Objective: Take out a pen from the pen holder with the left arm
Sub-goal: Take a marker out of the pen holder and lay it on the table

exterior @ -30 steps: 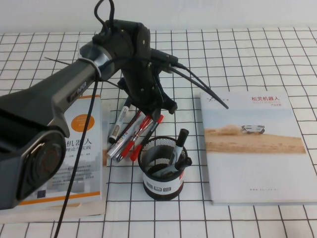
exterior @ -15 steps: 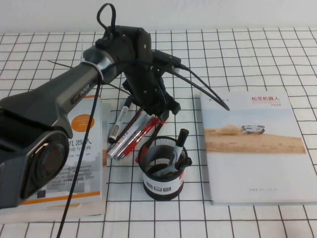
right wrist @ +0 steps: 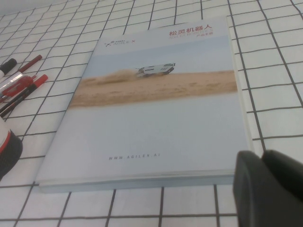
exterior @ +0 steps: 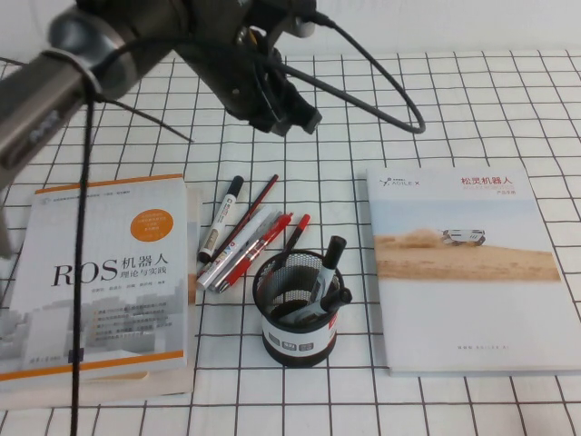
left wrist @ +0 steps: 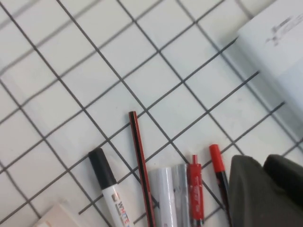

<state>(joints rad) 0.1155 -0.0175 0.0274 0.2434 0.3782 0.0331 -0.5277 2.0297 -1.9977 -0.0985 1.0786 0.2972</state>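
Much higher left claw [exterior: 300, 120], seemingly empty; right claw [right wrist: 267, 189] beside booklet [right wrist: 156, 109].

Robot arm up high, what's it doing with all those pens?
The left gripper hangs shut and empty above the table, beyond the pen holder. Several pens lie on the table between the holder and the ROS book, and black markers stand in the holder. The right gripper sits shut by the booklet.

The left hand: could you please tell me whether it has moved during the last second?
Yes. The left hand has lifted away from the pen holder, toward the table's far side. The right hand sits by the booklet's near corner.
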